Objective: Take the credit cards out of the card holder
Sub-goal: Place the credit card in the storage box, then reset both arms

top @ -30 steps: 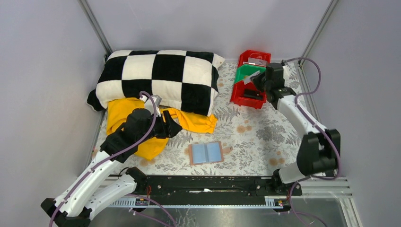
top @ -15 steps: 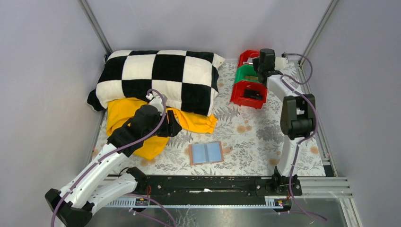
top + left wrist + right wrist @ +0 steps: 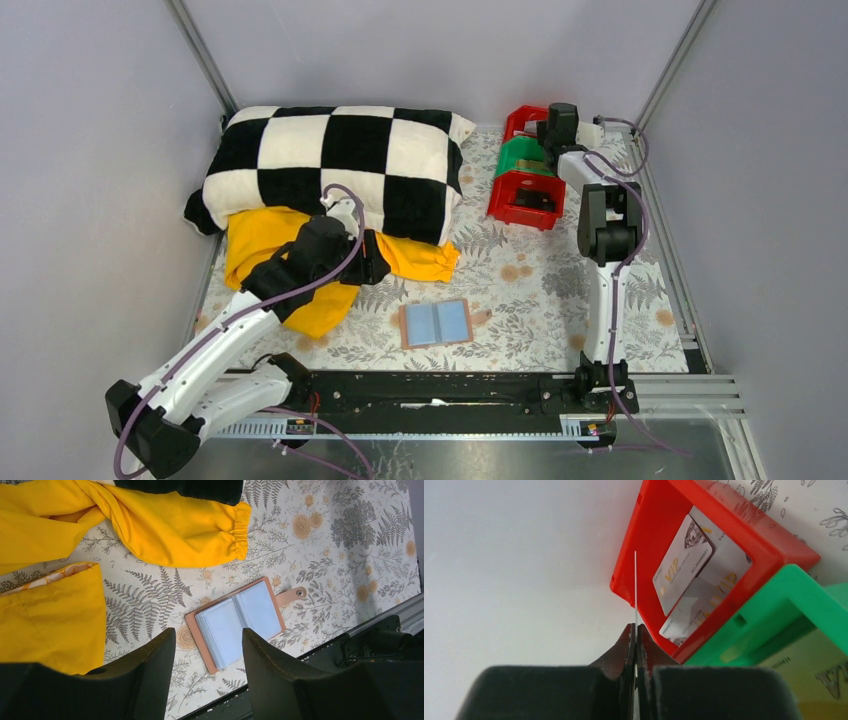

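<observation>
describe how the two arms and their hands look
Both the left arm and right arm have white link shells with bulky black joint housings, and a purple cable loops along each. The left hand has two broad matte-black fingers with rounded tips; the right hand has black fingers that taper to thin tips.

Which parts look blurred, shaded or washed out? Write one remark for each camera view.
Top external: even light, no hard shadows. Left wrist: left gripper dark and soft-edged, card holder sharp but palely glossy. Right wrist: right gripper blurred, its pinched card only a thin bright line; red bin in focus.
</observation>
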